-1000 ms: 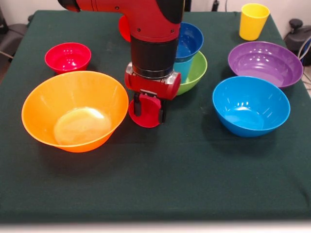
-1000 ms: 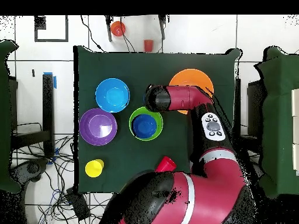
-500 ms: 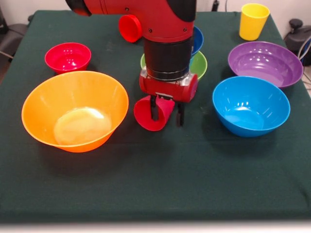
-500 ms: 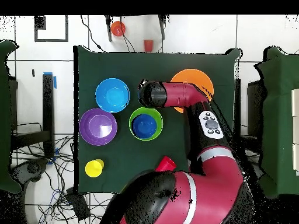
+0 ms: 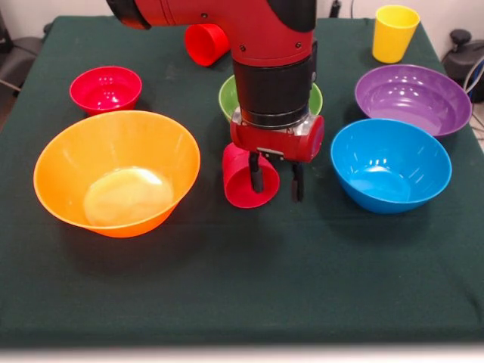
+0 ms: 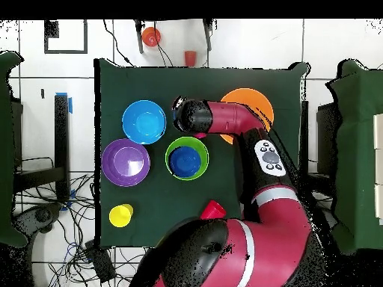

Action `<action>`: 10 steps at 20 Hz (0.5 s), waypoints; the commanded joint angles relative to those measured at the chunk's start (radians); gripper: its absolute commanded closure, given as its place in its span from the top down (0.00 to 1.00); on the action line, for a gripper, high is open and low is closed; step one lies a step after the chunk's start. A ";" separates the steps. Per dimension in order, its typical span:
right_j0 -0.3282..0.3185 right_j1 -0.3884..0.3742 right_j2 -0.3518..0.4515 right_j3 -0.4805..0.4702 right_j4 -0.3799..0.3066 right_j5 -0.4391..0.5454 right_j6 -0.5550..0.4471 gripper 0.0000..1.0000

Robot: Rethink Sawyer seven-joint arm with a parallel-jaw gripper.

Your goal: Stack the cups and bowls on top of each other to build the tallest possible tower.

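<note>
My gripper (image 5: 277, 181) hangs low over the table's middle, between the huge orange bowl (image 5: 117, 170) and the medium blue bowl (image 5: 389, 162). It is open. A red cup (image 5: 243, 181) lies tilted on the cloth at the front view's left finger (image 5: 257, 175), which stands in front of the cup. The other finger (image 5: 297, 185) is clear of the cup. Behind the wrist sits the green bowl (image 5: 227, 94), which holds a light blue cup with the small dark blue bowl (image 6: 185, 161) on top. A second red cup (image 5: 206, 41) lies on its side at the back. No tower shows beyond that stack of three.
The purple bowl (image 5: 412, 98) and the yellow cup (image 5: 395, 32) stand at the right back. The small red bowl (image 5: 106, 87) is at the left back. In the overhead view the arm (image 6: 232, 123) hides the gripper and part of the orange bowl (image 6: 247, 101).
The gripper slid right in the front view, toward the blue bowl. The red cup, earlier between the fingers, shifted right less and now sits at the left finger in that view.
</note>
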 commanded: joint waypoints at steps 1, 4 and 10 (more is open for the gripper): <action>0.005 0.023 0.046 -0.058 0.018 0.096 -0.040 1.00; 0.009 0.014 0.023 -0.047 0.005 0.130 -0.054 1.00; 0.011 0.017 0.005 -0.017 -0.022 0.094 -0.055 1.00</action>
